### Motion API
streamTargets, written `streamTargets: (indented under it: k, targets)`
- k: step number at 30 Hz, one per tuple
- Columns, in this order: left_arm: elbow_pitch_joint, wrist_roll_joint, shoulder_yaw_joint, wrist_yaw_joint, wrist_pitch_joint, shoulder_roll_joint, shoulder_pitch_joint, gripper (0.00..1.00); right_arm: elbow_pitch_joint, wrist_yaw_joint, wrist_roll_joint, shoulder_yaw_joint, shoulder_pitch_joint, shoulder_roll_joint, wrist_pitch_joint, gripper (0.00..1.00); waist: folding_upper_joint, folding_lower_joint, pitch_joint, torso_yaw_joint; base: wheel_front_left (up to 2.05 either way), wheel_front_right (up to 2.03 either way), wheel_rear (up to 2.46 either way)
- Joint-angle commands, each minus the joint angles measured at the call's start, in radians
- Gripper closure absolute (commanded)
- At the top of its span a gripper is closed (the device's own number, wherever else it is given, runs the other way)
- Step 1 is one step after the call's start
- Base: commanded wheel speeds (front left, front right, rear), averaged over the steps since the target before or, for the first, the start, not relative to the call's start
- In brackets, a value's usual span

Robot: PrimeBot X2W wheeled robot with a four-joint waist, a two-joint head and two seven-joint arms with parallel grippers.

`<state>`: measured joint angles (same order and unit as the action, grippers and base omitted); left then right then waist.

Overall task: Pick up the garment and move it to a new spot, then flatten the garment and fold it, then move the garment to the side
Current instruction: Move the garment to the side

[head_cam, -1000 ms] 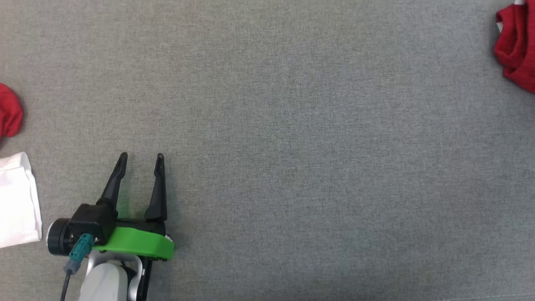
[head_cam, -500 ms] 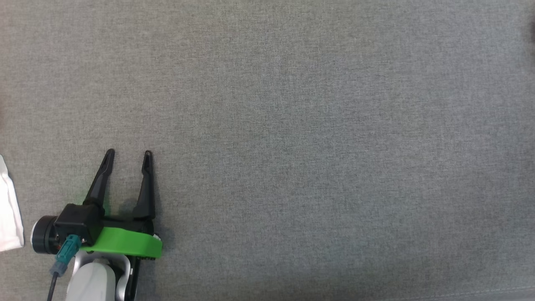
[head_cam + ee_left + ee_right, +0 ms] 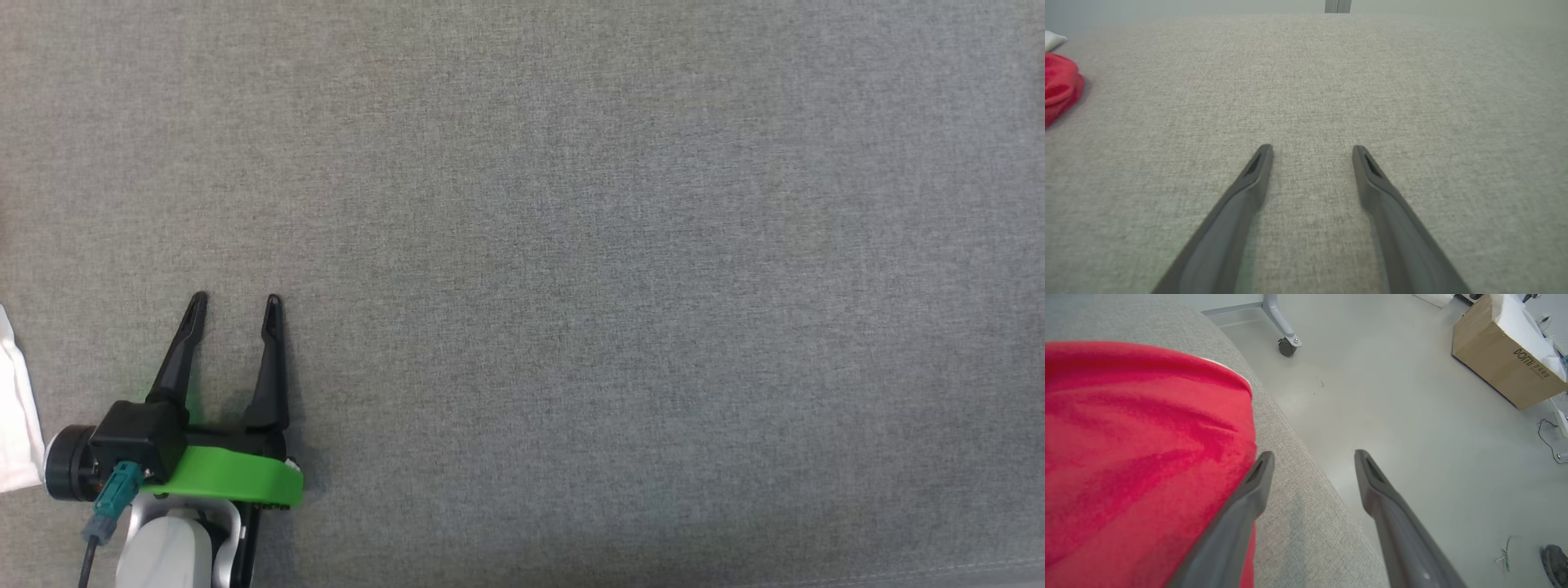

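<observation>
Between the left fingers: bare grey weave. The left gripper [image 3: 234, 298] stands wide open with nothing in its hold, tips low over the grey surface [image 3: 612, 286].
Right jaws: the right gripper [image 3: 1313, 453] is spread just as wide and grips nothing. Its gap spans the rounded edge of the grey surface and the floor [image 3: 1412, 416] beyond.
Garment: the red garment [image 3: 1139, 457] lies bunched on the grey surface near that edge, just beside the right gripper. One finger crosses in front of its hem, and I cannot tell whether they touch.
Left wrist: a green collar [image 3: 229, 482] sits behind the fingers. A white cloth [image 3: 16, 408] lies just beside it at the head view's left edge.
Farther left: a second red cloth [image 3: 1059, 87] lies well apart from the left fingers, with a white scrap [image 3: 1052, 38] beyond it.
Floor: a caster wheel [image 3: 1287, 346] stands near the surface's edge. A cardboard box [image 3: 1502, 347] sits well apart from it.
</observation>
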<state>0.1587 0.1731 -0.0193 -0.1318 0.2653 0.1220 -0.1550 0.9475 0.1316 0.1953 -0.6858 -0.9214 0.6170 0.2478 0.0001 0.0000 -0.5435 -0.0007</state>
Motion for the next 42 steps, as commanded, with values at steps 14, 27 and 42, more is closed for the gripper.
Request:
streamTargets:
  k: [14,27,42]
  targets:
    - [0.026,0.030,0.040,0.002,-0.001,-0.046,0.115,0.00,-0.165,-0.002,0.048,0.208,0.067,-0.121,-0.360,0.00,-0.0001,0.0000,0.274,-0.030,0.00,0.00,0.00]
    - [0.029,0.052,0.093,0.010,-0.001,-0.069,0.295,0.00,-0.572,-0.002,-0.195,0.481,0.665,-0.345,-0.512,0.00,-0.0001,0.0000,0.541,0.011,0.00,0.00,0.00]
    - [0.050,0.037,0.107,0.003,-0.001,-0.070,0.324,0.00,-0.795,-0.002,-0.183,0.557,1.035,-0.535,-0.513,0.00,-0.0001,0.0000,0.601,0.052,0.00,0.00,0.00]
